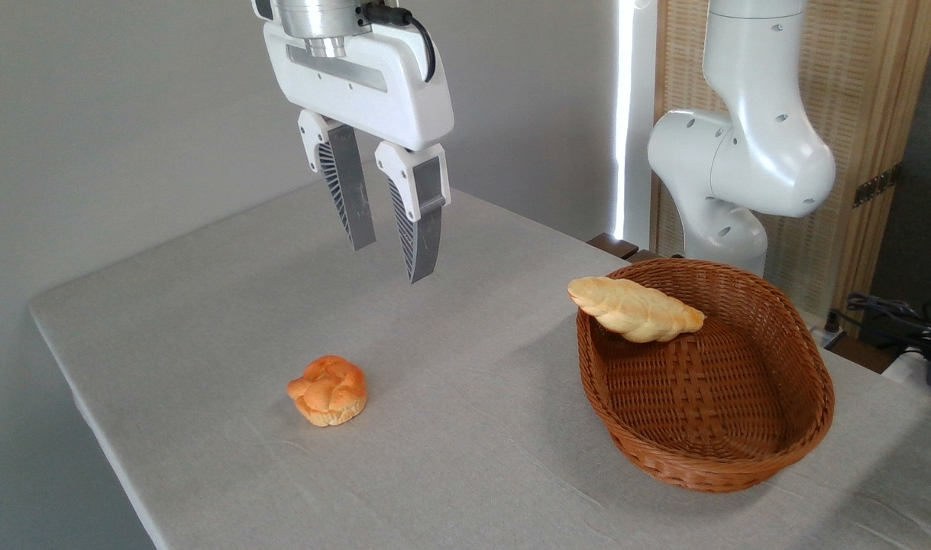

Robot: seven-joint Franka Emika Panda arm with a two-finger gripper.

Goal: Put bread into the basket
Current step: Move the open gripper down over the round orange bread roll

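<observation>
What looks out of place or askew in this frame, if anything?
One thing: the braided loaf is not lying flat in the basket. It rests propped on the far-left rim, one end poking out over the edge. The round bun sits on the table, intact, with the open gripper hanging above it. Nothing is spilled or damaged.
</observation>
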